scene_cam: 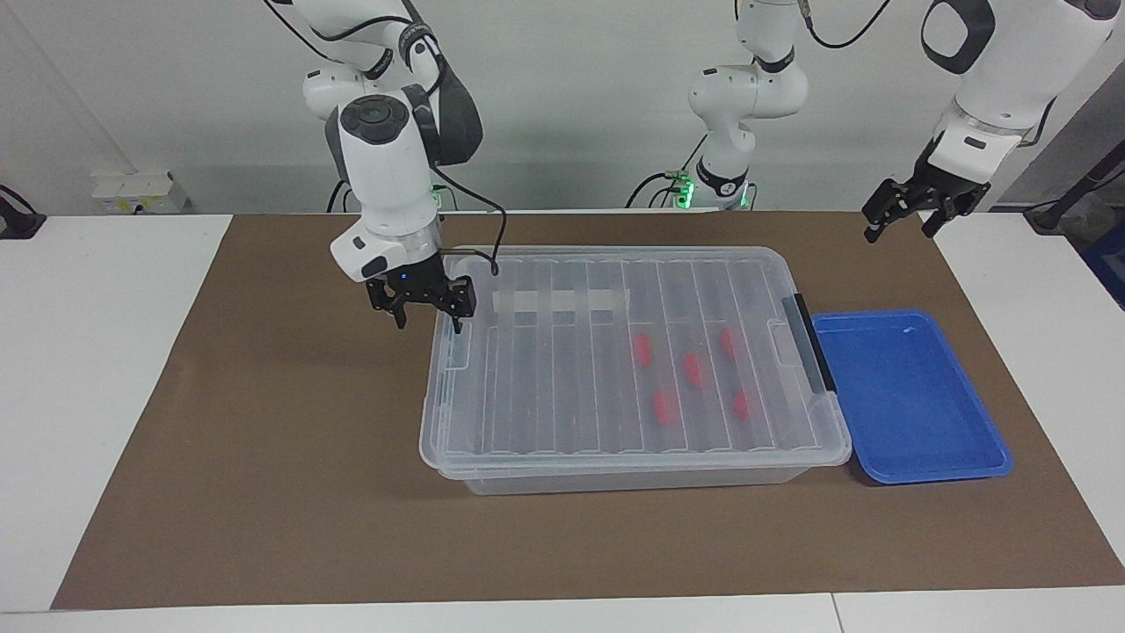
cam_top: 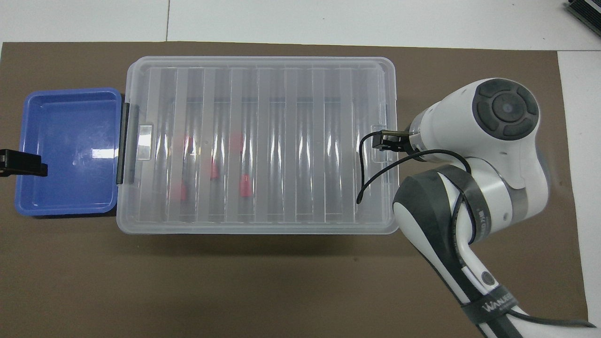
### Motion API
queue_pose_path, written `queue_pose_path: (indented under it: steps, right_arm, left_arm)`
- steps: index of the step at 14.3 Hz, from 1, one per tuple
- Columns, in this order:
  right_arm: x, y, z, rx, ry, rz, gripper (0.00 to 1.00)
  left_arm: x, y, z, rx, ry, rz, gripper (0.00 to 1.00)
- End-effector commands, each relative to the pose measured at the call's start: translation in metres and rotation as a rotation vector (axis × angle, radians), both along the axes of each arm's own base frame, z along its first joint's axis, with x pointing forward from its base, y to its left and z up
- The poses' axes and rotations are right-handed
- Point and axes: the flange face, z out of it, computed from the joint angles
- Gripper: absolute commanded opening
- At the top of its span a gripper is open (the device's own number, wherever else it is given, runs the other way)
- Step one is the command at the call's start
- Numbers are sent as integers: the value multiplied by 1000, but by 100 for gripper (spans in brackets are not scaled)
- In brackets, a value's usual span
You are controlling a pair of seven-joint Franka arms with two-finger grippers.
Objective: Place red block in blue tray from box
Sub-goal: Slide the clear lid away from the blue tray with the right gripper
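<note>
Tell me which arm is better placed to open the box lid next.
Right, probably: the right gripper is down at the lid's end edge, while the left gripper hangs high, away from the box.

box lidded | right hand open at box edge

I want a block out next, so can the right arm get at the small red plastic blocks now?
Probably not yet: the red blocks lie under the closed ribbed lid of the clear plastic box, and the right claw is at its end.

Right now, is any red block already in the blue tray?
No, the blue tray holds nothing; the red blocks all lie inside the closed box.
</note>
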Motion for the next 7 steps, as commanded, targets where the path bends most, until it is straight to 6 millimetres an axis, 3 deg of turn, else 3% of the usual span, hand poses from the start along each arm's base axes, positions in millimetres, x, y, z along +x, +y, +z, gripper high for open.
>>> queue_pose_path:
  steps: [1, 5, 7]
  right_arm:
    - [-8, -7, -12, -49, 2, 25, 92]
    - [-12, -17, -17, -77, 16, 109, 92]
    - [-10, -31, -19, -86, 36, 119, 93]
  left_arm:
    - [-5, 2, 5, -12, 3, 6, 100]
    - [-5, 2, 5, -12, 3, 6, 100]
    - [-5, 2, 5, -12, 3, 6, 100]
